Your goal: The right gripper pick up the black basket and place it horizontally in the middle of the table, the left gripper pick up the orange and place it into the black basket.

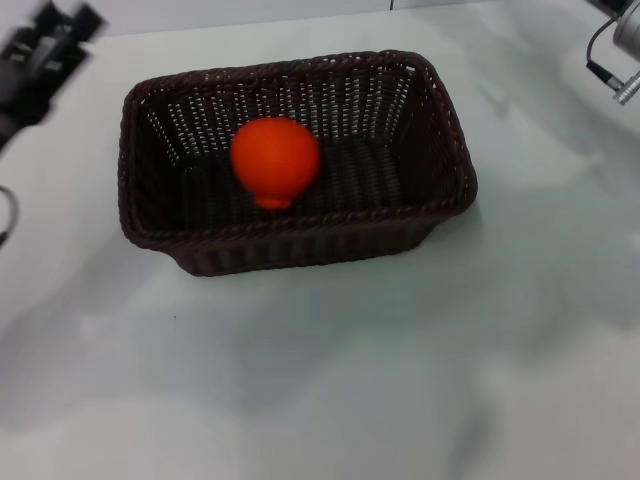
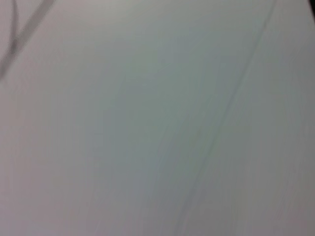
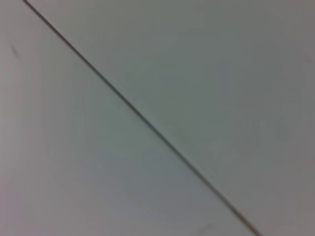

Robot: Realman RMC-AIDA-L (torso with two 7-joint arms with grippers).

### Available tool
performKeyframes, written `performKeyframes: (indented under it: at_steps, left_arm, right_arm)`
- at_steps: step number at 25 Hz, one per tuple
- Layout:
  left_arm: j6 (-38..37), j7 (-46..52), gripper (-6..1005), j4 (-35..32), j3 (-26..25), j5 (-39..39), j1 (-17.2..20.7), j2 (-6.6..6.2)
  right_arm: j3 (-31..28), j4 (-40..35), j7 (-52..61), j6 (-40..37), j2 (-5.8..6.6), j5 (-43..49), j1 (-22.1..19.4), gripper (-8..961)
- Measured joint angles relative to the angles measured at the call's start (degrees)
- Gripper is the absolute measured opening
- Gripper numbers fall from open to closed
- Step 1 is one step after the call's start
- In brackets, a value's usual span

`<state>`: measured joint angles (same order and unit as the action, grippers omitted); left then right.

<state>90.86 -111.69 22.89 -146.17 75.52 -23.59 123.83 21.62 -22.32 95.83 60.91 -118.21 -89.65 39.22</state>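
No brand, label or writing could be read anywhere. The near part of the white desk (image 1: 330, 400) lay bare. Beyond it the black basket (image 1: 300, 245) sat lengthwise across the middle of the desk, with the orange (image 1: 275, 160) inside it near the centre. Farther back, the left end effector (image 1: 45, 50) hung at the far left corner, well apart from the orange; it was partly spread. The right end effector (image 1: 622, 50) showed only as silver parts and cable at the far right edge.
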Motion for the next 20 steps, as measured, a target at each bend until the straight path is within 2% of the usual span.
performKeyframes:
  at_steps: [4, 9, 11, 15, 20]
  left_arm:
    - [5.95, -6.09, 598, -2.36, -4.75, -4.14, 2.64, 0.14]
    - [15.62, -20.27, 828, -10.89, -12.43, -12.64, 7.24, 0.25]
    - [16.1, -21.22, 907, -11.83, -13.64, -13.43, 7.92, 0.29]
    - [16.39, -21.77, 908, -13.56, -17.09, -14.65, 9.98, 0.35]
    - [16.52, -21.6, 908, -14.22, -18.11, -14.87, 10.99, 0.36]
  right_arm:
    - [-0.07, 0.77, -7.51, -0.51, -0.55, -7.17, -0.63, 689]
    - [-0.69, 2.16, -16.18, -1.51, -1.01, -16.87, -1.82, 689]
    - [-1.14, 3.06, -19.94, -1.54, -1.02, -20.21, -2.25, 689]
    - [-1.65, 4.03, -25.66, -1.23, -1.05, -25.03, -2.87, 689]
    - [-2.55, 4.55, -27.86, -1.48, -1.06, -26.05, -2.93, 689]
